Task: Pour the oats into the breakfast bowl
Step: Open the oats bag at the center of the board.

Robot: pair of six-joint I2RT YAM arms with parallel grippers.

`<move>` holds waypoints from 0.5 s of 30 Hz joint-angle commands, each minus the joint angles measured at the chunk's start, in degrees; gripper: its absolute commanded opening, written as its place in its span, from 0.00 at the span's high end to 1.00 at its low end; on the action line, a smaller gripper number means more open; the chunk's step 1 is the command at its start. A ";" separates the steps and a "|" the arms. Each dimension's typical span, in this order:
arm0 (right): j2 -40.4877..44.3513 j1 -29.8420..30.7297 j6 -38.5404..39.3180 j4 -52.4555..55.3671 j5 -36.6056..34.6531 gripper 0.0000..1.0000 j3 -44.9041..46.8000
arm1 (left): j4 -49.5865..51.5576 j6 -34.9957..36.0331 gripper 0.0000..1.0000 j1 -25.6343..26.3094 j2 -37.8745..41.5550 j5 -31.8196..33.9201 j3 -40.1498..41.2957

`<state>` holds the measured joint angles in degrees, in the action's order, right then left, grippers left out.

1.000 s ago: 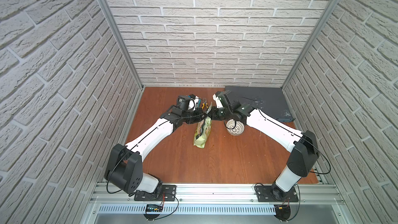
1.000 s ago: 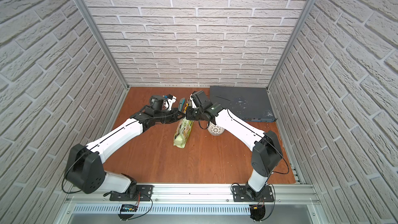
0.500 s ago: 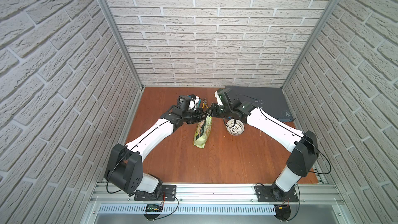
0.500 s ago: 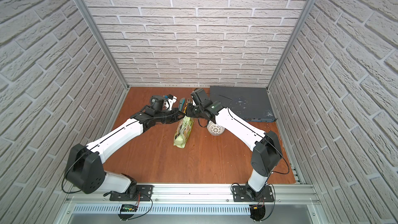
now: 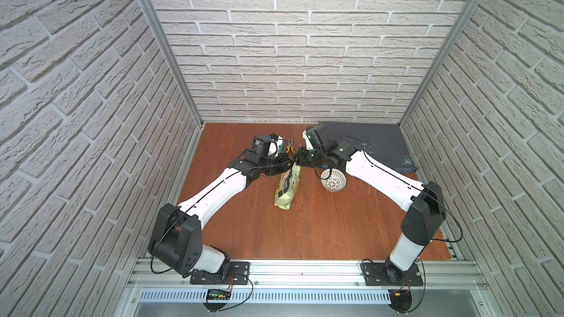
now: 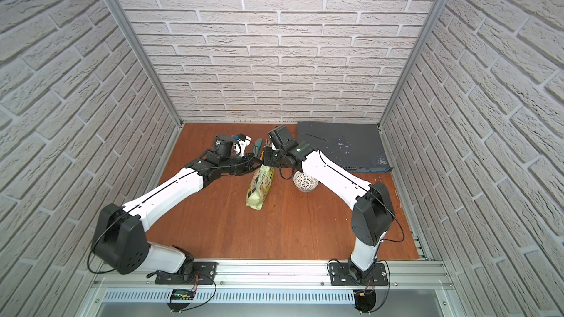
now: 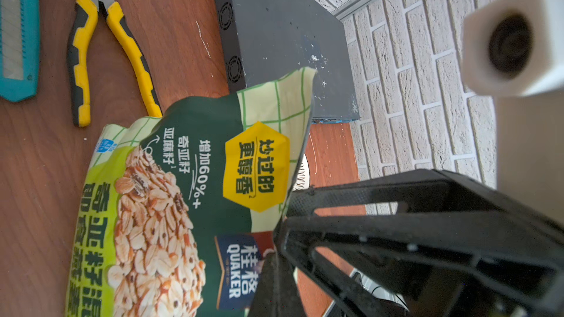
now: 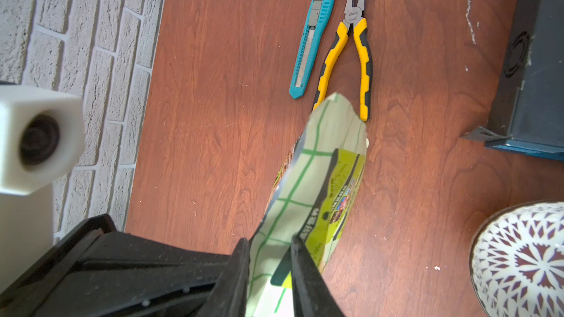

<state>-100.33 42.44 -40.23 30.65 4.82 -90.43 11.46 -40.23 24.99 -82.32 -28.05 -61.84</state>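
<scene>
Oats pouch (image 5: 288,186) is held up by its top, bottom on the table (image 5: 305,233), empty breakfast bowl (image 5: 334,182) just beside it; left gripper (image 7: 282,224) clamped on the top edge, right gripper (image 8: 268,248) pinching the top flap; likely opening step: pull apart evenly, pouch upright, no spill

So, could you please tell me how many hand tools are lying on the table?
2: a teal utility knife and yellow-handled pliers, side by side just beyond the oat pouch, toward the back wall. The arms may hide others.
</scene>
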 commanded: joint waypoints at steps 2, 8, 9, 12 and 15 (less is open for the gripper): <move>2.62 0.10 1.24 1.80 -1.39 0.73 1.31 | -0.92 -0.02 1.00 0.43 0.56 0.95 -0.86; 1.52 0.15 1.80 3.49 -1.41 0.77 1.13 | -0.75 -0.03 1.00 0.45 0.59 1.42 -0.83; 1.59 0.19 1.96 3.84 -1.68 0.78 1.06 | -0.64 -0.03 1.00 0.49 0.59 1.54 -0.82; 1.49 0.19 2.26 4.59 -2.43 0.78 1.08 | -0.57 -0.02 1.00 0.45 0.72 1.82 -0.80; 0.65 0.19 1.90 4.17 -1.08 0.77 0.87 | -0.88 -0.03 1.00 0.56 0.74 1.70 -0.79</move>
<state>-100.12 42.44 -38.96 32.45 4.03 -90.11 11.73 -40.23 25.21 -82.32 -27.16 -61.84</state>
